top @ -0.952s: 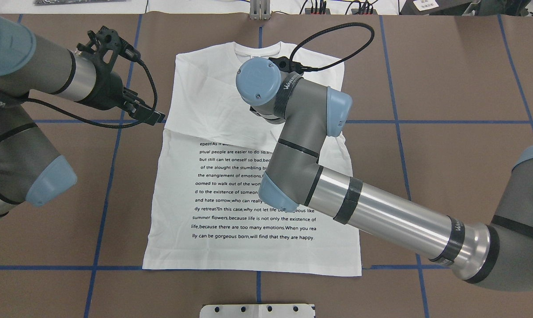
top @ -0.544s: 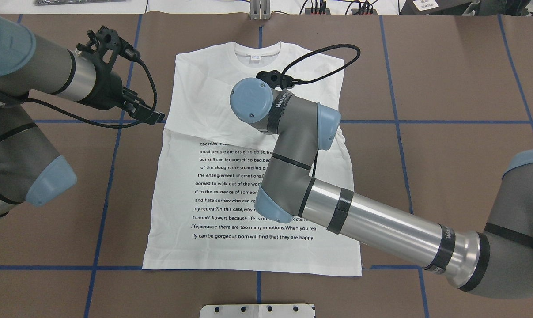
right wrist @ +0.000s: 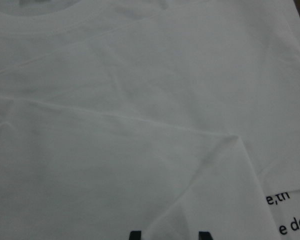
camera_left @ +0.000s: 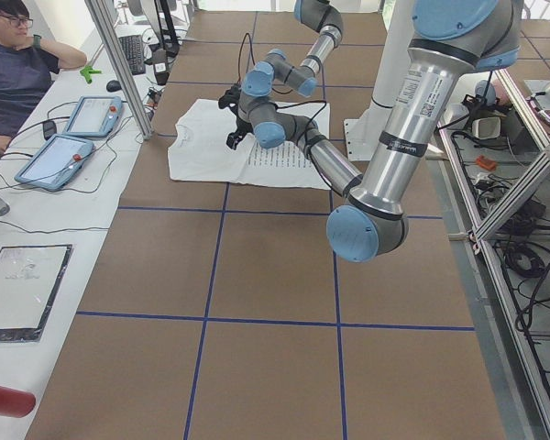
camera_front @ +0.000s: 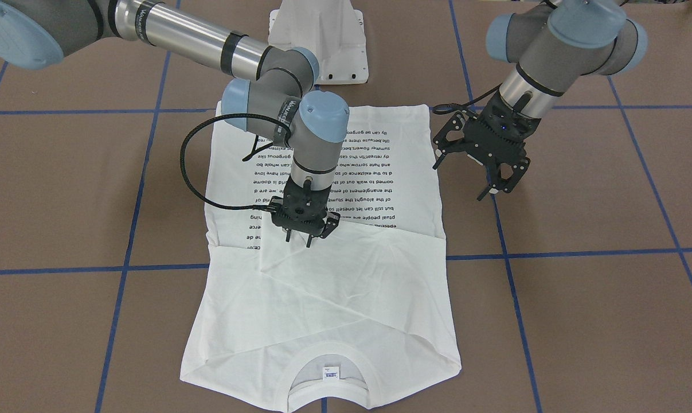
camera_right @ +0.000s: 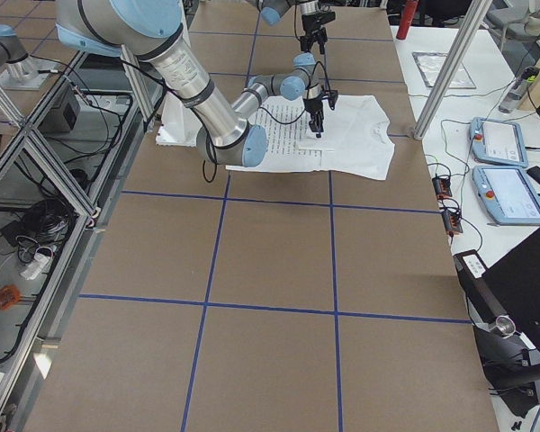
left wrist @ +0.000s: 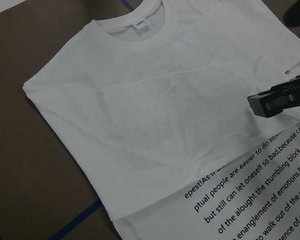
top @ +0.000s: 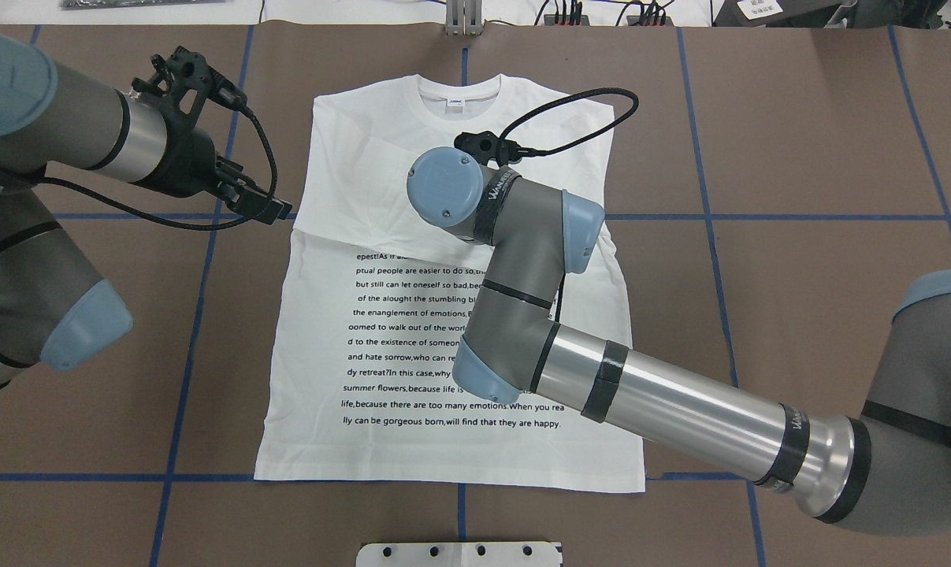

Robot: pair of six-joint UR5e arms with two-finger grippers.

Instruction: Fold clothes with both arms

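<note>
T-shirt (top: 365, 173), white and long-sleeved, lies flat in the middle of the tabletop (top: 798, 157). Its collar (camera_front: 328, 346) points to the edge far from the robot and its hem to the robot's own edge, with both sleeves laid in across the chest. On the robot's left, my left gripper (camera_front: 476, 172) hangs just off the shirt's left side, about level with the top line of the printed text (top: 396, 342). Its fingers are spread wide with nothing in them. Further right, over the chest, my right gripper (camera_front: 308, 236) points straight down at the crease where a folded sleeve crosses the top of the text. Its fingers are parted a little and empty, and I cannot tell whether the tips touch the cloth. I judge this fabric light, limp and easy to drag, so it will sag from any single pinch and slide on the brown surface. I would take it at the side edges or corners, one arm each, pinching through all layers so the tucked sleeves stay put.
</note>
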